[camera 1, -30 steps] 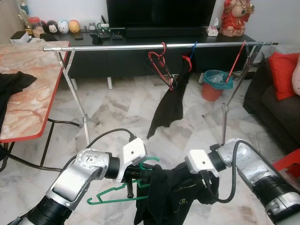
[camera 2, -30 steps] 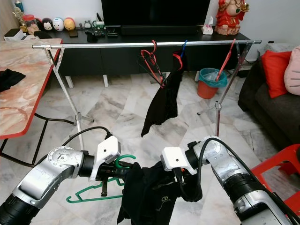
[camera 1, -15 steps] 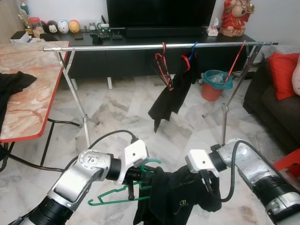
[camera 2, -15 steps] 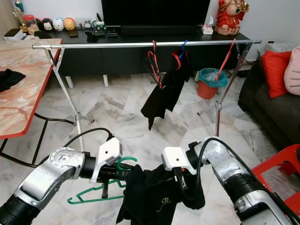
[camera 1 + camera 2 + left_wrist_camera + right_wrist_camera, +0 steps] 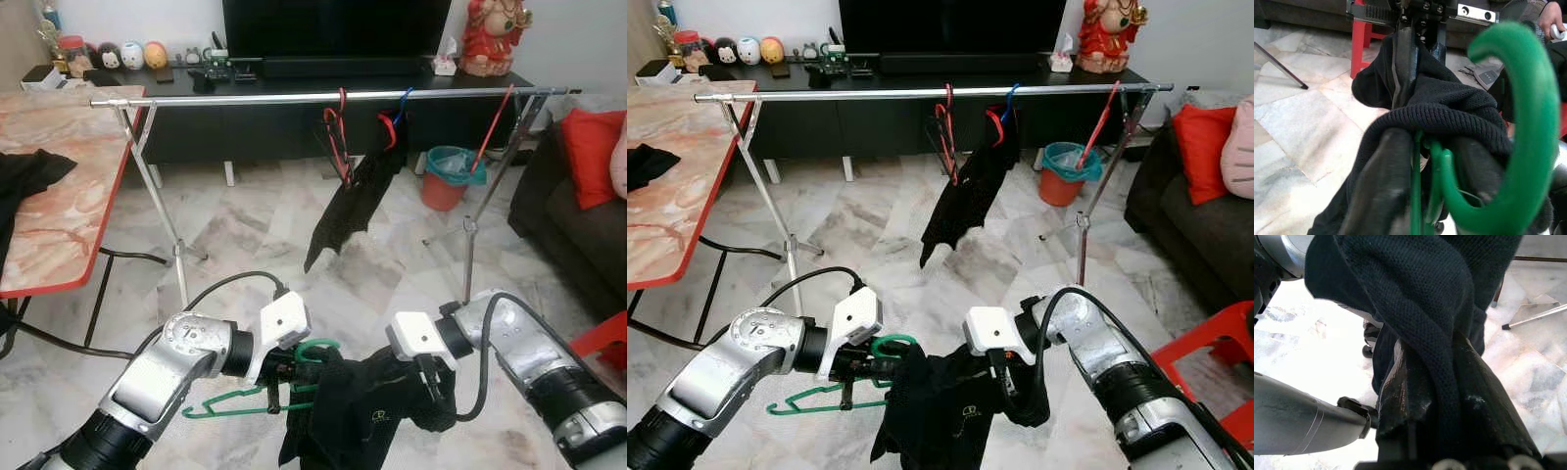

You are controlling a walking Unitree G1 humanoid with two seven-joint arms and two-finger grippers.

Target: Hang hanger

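Marble floor [image 5: 255, 235] spreads under a silver clothes rail [image 5: 245, 98], where a black garment [image 5: 358, 191] hangs on a blue hanger [image 5: 336, 137], well ahead of both pincers. Low in front, the left gripper [image 5: 274, 384] is clamped on the green hanger [image 5: 230, 403] just below its hook. A black shirt [image 5: 362, 416] drapes over that hanger, between the two pincers. The right gripper [image 5: 431, 392] is closed on a fold of the shirt beside it.
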